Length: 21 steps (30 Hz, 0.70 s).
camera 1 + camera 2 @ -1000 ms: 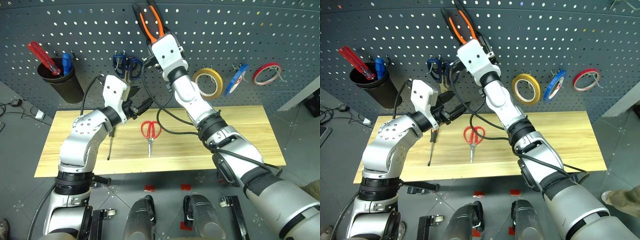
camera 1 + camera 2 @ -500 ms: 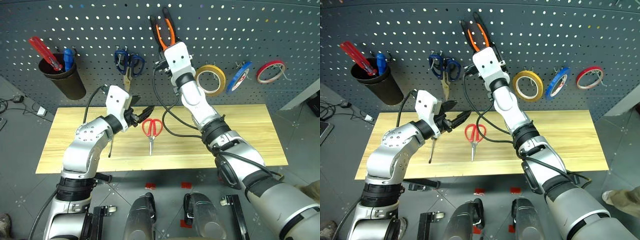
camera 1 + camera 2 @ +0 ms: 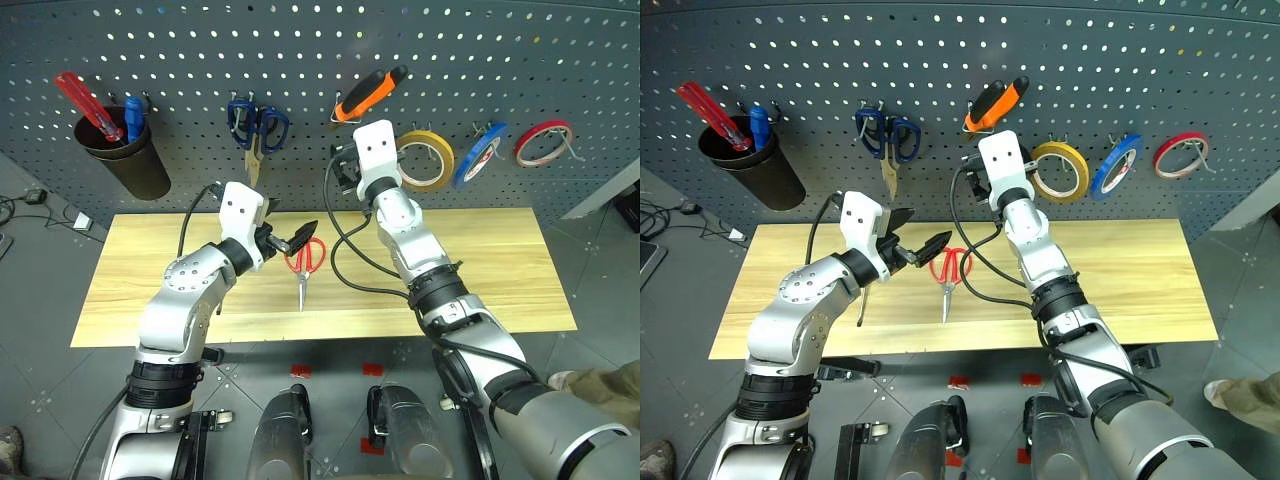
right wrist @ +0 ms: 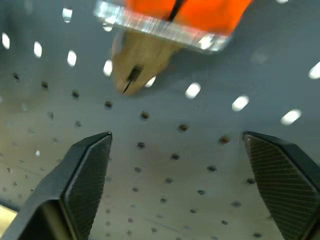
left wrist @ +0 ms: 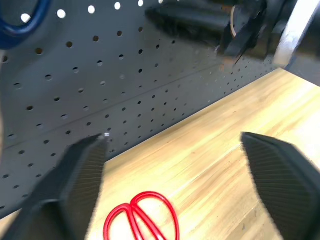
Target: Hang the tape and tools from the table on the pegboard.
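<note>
- Left eye view: pliers [image 3: 368, 92] hang tilted on the pegboard [image 3: 420, 60], just above the right gripper [image 4: 175, 165], whose fingers stand wide apart, holding nothing.
- Yellow-tan tape [image 3: 424, 160] hangs beside it (blue and red rings further right).
- Left gripper [image 3: 292, 240], fingers spread and empty, hovers over the red-handled scissors [image 3: 303, 262] on the table [image 3: 480, 270].
- Screwdriver [image 3: 862, 298] lies beside them.

Dark grey pegboard [image 3: 500, 50] dotted with pale holes across the top, light grained wooden table [image 3: 480, 270] mid-frame, red-handled scissors [image 3: 304, 262] centre, orange-and-black pliers [image 3: 368, 93] above, yellow-tan tape [image 3: 426, 160] right.
</note>
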Motion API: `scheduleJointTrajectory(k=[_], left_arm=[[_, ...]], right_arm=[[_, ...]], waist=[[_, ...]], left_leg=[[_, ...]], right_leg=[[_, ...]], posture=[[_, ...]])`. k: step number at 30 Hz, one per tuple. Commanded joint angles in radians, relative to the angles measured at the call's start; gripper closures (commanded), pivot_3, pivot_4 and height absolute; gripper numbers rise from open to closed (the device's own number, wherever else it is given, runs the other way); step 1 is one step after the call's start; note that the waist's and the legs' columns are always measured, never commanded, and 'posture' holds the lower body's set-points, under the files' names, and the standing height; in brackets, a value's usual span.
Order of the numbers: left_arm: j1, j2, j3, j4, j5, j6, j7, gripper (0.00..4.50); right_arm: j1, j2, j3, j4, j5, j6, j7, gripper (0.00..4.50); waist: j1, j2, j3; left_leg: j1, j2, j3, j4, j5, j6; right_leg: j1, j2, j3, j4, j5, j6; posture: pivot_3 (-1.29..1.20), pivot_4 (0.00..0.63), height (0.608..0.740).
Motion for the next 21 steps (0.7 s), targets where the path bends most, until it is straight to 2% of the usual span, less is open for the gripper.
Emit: scheduleJointTrajectory(k=[1,7,9,14,21], left_arm=[[0.010,-0.019,0.019,-0.009,0.012,0.049,0.067,0.02],[0.054,-0.073,0.008,-0.055,0.015,0.224,0.188,0.02],[0.065,-0.085,-0.019,-0.065,0.028,0.278,0.218,0.02],[0.084,-0.133,-0.074,-0.050,0.071,0.367,0.290,0.02],[0.094,-0.220,-0.157,0.063,0.161,0.392,0.396,0.02]], right_arm=[[0.106,-0.015,0.030,-0.271,0.047,0.119,0.112,0.00],[0.400,-0.172,0.121,-0.791,0.260,0.472,0.451,0.00],[0.475,-0.232,0.109,-0.913,0.331,0.587,0.501,0.00],[0.589,-0.348,0.097,-1.052,0.392,0.730,0.537,0.00],[0.658,-0.418,0.153,-1.133,0.426,0.782,0.580,0.00]], waist=[[0.001,0.000,0.000],[0.003,0.000,0.000],[0.006,-0.001,0.000],[0.004,-0.001,0.000],[0.002,-0.001,0.000]], left_leg=[[0.000,0.000,0.000,-0.001,0.000,0.000],[-0.002,-0.001,-0.001,-0.003,-0.001,0.001],[-0.002,-0.001,-0.002,-0.003,-0.001,0.001],[-0.001,-0.001,-0.003,-0.002,-0.001,0.002],[-0.001,-0.001,-0.002,-0.002,-0.001,0.001]], right_leg=[[0.000,0.000,0.000,-0.001,0.000,0.000],[0.001,0.000,-0.002,-0.007,0.000,0.000],[0.002,0.000,-0.002,-0.008,0.000,0.000],[0.002,0.000,-0.003,-0.007,0.001,0.002],[0.002,0.001,-0.002,-0.007,0.001,0.002]], posture=[[-0.13,0.322,0.740],[-0.14,0.322,0.740],[-0.15,0.323,0.740],[-0.16,0.325,0.740],[-0.17,0.321,0.740]])
